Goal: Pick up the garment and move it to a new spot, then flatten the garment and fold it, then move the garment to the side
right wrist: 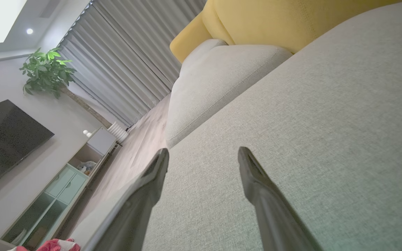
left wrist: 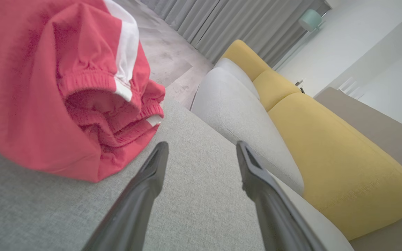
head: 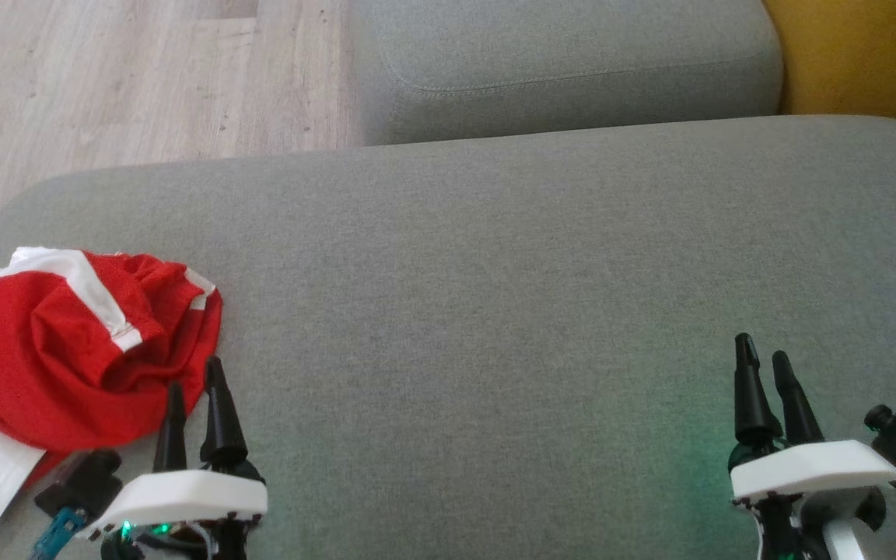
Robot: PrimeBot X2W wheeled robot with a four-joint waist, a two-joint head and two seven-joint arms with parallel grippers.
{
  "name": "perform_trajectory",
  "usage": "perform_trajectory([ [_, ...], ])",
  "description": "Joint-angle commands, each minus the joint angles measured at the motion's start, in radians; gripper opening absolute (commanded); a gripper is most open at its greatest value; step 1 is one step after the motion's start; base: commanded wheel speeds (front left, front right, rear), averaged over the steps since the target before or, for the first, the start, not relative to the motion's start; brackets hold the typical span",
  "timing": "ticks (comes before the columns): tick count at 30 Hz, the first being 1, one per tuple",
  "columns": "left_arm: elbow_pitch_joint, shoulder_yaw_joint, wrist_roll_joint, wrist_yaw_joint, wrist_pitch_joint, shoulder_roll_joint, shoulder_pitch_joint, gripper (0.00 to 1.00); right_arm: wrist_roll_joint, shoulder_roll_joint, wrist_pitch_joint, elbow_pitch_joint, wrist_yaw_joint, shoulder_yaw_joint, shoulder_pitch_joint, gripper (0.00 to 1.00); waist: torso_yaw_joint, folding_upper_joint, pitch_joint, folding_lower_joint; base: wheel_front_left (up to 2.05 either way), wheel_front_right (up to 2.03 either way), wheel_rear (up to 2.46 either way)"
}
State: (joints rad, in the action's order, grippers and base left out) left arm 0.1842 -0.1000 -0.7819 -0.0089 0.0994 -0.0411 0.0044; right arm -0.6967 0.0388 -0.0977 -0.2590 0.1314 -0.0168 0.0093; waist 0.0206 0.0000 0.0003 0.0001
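A red garment point(head: 67, 350) with white stripes lies crumpled at the left end of the grey sofa cushion point(head: 495, 311). My left gripper point(head: 195, 377) stands open just at the garment's near right edge, with nothing between its fingers. In the left wrist view the garment point(left wrist: 47, 87) bulks up to the left of my open left gripper point(left wrist: 202, 148), its elastic waistband facing me. My right gripper point(head: 763, 350) stands open over bare cushion at the lower right. In the right wrist view the right gripper point(right wrist: 203, 153) is open above the cushion, and a scrap of the garment point(right wrist: 52, 245) shows at the bottom left.
A second grey cushion point(head: 572, 70) lies behind, with a yellow cushion point(head: 868, 54) at the far right. Wooden floor point(head: 106, 78) lies past the sofa's left edge. The right wrist view shows curtains point(right wrist: 124, 62), a plant point(right wrist: 47, 71), a television point(right wrist: 2, 139) and a low cabinet point(right wrist: 65, 181).
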Motion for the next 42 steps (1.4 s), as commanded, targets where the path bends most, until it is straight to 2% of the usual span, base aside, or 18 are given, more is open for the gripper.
perform_trajectory([
  [1,-0.044,0.009,0.037,0.005,0.014,-0.007,-0.038,1.0,0.038,0.008,-0.017,0.04,0.0,-0.02,-0.05,1.0,0.001,0.0,-0.001,-0.0001,0.0,0.0,0.0],
  [22,-0.065,-0.038,0.276,0.028,0.074,-0.008,-0.026,1.0,0.293,0.009,-0.076,0.043,-0.001,-0.062,-0.037,1.0,0.015,0.0,-0.022,-0.0001,0.0,0.0,0.0],
  [30,-0.067,-0.052,0.39,0.053,0.1,-0.008,-0.021,1.0,0.409,0.01,-0.103,0.037,-0.001,-0.074,-0.031,1.0,0.022,0.0,-0.035,-0.0001,0.0,0.0,0.0],
  [42,-0.011,-0.074,0.502,0.073,0.136,-0.009,-0.015,1.0,0.582,0.011,-0.138,0.035,-0.001,-0.062,-0.027,1.0,0.032,0.0,-0.044,-0.0001,0.0,0.0,0.0],
])
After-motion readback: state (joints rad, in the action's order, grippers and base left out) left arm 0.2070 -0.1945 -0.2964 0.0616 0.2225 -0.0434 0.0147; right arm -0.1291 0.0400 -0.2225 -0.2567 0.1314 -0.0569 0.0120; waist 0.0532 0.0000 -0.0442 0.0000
